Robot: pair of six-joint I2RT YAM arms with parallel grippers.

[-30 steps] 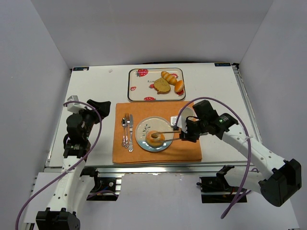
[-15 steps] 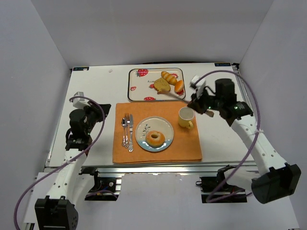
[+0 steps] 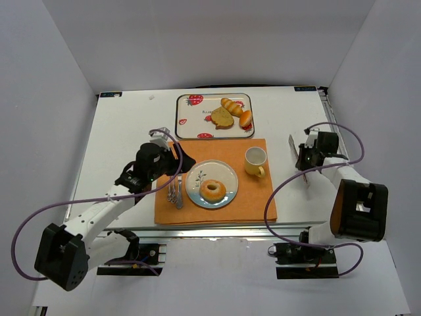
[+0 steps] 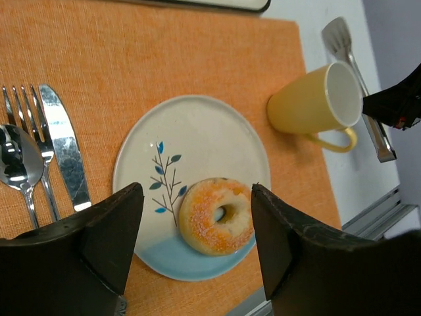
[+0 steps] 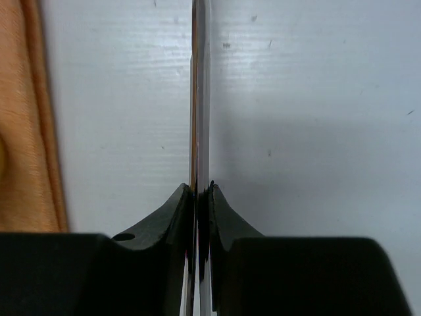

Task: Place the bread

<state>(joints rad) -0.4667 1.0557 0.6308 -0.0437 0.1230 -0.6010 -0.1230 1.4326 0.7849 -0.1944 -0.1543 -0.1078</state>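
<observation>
The bread (image 4: 217, 216) lies flat on the plate (image 4: 197, 125), toward its blue-tinted edge, on the orange mat (image 4: 131, 59) between the cutlery (image 4: 62, 151) and the yellow mug (image 4: 309, 105). The left gripper (image 4: 195, 197) hangs above the cutlery, fingers spread wide and touching nothing. The right gripper (image 5: 199, 197), over the white table (image 5: 316, 99) right of the mat, is pinched tight on thin metal tongs (image 5: 199, 79)
</observation>
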